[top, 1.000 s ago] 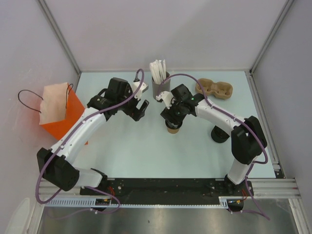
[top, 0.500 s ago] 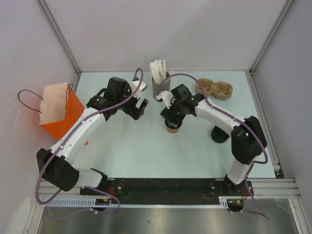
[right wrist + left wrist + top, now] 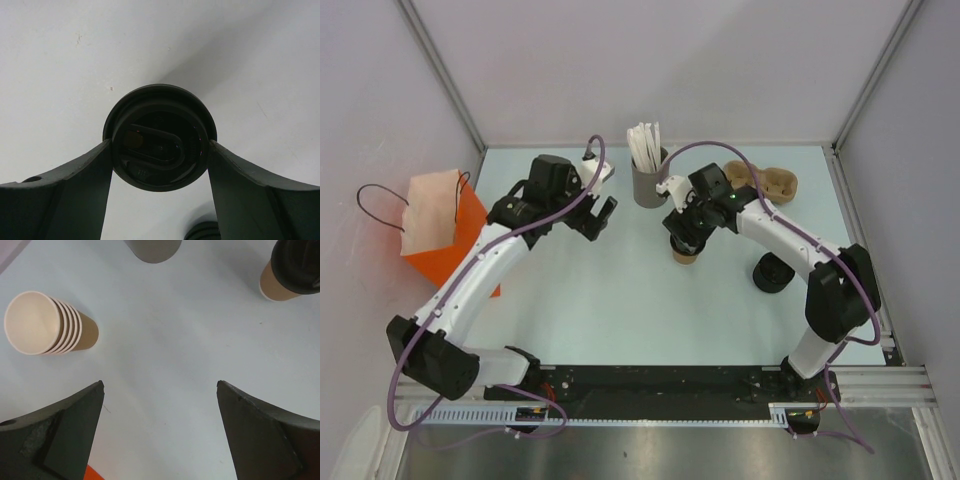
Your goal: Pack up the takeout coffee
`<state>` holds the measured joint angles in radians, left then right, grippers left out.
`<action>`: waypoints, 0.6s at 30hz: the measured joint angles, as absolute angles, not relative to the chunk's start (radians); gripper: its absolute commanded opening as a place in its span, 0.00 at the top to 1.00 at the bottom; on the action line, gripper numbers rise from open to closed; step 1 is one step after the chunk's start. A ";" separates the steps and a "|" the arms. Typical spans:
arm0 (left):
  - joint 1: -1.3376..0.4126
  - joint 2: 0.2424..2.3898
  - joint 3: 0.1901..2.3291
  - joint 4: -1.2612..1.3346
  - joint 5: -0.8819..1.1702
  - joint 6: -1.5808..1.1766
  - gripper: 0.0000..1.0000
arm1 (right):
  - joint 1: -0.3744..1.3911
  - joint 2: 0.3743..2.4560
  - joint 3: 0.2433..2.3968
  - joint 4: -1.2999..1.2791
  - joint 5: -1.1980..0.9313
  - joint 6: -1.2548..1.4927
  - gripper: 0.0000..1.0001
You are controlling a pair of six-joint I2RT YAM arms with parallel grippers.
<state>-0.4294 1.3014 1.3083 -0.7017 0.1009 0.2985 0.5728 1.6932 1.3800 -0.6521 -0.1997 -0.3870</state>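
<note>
Centrally, a little right of the middle of the pale blue-grey surface (image 3: 620,310), is the takeout coffee (image 3: 685,256): a small tapered tan-brown paper cup capped with a round black plastic lid. It is shorter than the grey cylindrical holder of white sticks (image 3: 646,182) that stands near it toward the back. From the left wrist view the cup's tan wall ends in a paler edge.

The right gripper (image 3: 159,146) is clasped around the cup from above, one dark finger pressed against each side of the lid. The left gripper (image 3: 160,383) is spread wide and holds nothing, hanging above bare surface well to the left of the cup.

The lid carries raised moulded shapes, including an oval recess, but they are black on black and no lettering can be read.

From overhead the right gripper covers most of the cup, leaving only a sliver of brown wall in view, and it cannot be told whether the base touches the surface. In the left wrist view the cup is cut off at the frame's top right corner. A stack of nested brown paper cups (image 3: 50,325), standing upright, shows only in that view. A black round object (image 3: 772,273) sits partly under the right arm. An orange paper bag with white lining (image 3: 445,235) stands at the left edge.
</note>
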 measured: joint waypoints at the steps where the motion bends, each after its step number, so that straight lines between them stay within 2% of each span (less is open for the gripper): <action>1: -0.426 1.300 1.314 -0.704 0.098 0.299 0.01 | 0.566 1.686 1.380 -0.655 -0.200 -0.387 0.37; 9: -0.387 1.290 1.401 -0.759 0.051 0.322 0.01 | 0.514 1.677 1.380 -0.680 -0.207 -0.385 0.38; 18: -0.272 1.282 1.674 -0.881 -0.130 0.368 0.01 | 0.483 1.677 1.380 -0.687 -0.200 -0.373 0.38</action>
